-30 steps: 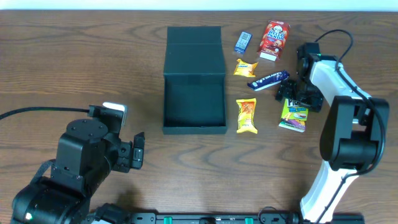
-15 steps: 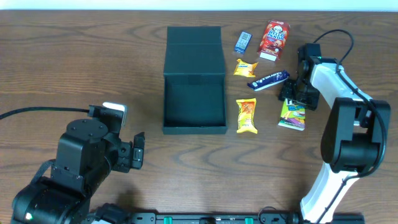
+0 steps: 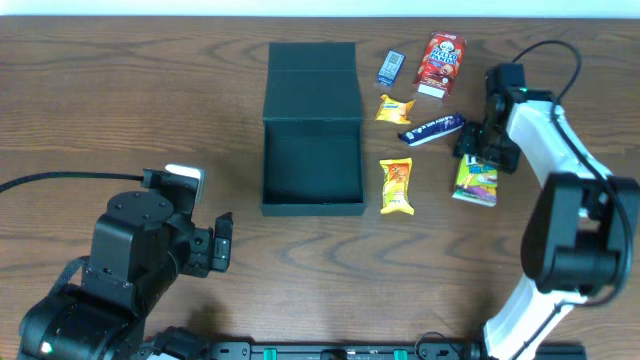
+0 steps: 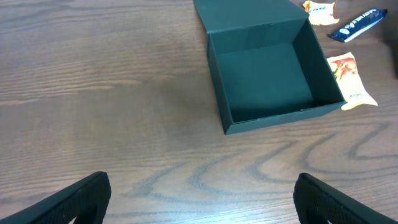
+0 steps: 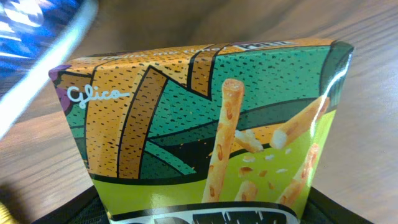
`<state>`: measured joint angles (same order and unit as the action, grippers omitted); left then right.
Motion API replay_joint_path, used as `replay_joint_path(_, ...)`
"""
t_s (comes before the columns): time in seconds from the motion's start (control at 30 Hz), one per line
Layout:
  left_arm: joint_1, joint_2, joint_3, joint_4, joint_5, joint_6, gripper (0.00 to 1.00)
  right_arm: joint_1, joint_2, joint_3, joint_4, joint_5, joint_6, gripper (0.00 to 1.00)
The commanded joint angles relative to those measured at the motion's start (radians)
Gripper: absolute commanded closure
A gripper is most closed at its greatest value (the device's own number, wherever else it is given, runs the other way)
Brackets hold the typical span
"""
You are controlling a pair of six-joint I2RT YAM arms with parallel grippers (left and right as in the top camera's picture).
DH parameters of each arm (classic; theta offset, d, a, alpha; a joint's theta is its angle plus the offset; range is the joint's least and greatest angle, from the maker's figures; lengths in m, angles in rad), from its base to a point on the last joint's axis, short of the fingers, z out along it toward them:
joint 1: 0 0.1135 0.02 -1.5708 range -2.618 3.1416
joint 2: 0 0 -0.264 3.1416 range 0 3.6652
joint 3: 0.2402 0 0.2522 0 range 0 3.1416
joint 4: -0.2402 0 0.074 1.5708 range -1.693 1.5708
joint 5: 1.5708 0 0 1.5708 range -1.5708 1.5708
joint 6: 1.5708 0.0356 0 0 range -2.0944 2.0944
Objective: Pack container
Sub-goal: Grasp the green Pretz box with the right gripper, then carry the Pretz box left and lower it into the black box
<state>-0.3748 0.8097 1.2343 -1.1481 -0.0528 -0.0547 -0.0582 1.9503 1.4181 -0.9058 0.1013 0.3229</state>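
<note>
Turns the flat green and orange cardboard snack box (image 3: 475, 181) a little straighter than a moment ago, and slides it a tiny bit up the brown wooden table (image 3: 120, 90). Moves it together with the right pincer (image 3: 479, 160), so probably has a real hold on it. Good news for the packing: first snack looks ready to go. Nothing yet inside the big matte black square cardboard box (image 3: 312, 170), lying open with its lid flap laid back, in the middle of the table and well apart from the held snack.

Seen from the right wrist, grips that snack box between two black fingers (image 5: 354, 208), one at each lower corner. Opened only as wide as the box itself. Looks squeezed on, touching both sides.

On the left, holds the left pincer (image 4: 208, 199) spread wide. Grabs nothing and touches nothing there. Hangs low near the front table edge, facing the big black box from a way off.
</note>
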Motion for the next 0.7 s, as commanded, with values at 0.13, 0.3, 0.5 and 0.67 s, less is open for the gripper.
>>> replay_joint_path(0.13,0.002,0.001,-0.004,-0.002,-0.010,-0.004,0.05,0.071,-0.143,0.017,-0.012,-0.017,-0.018,0.29)
replay_joint_path(0.3,0.002,0.001,-0.004,-0.002,-0.010,-0.004,0.05,0.172,-0.173,0.019,0.004,-0.077,0.003,0.30)
replay_joint_path(0.5,0.002,0.001,-0.004,-0.002,-0.010,-0.004,0.05,0.337,-0.173,0.022,0.040,-0.117,0.040,0.33)
replay_joint_path(0.67,0.002,0.001,-0.004,-0.002,-0.010,-0.004,0.05,0.457,-0.172,0.029,0.113,-0.144,0.096,0.33)
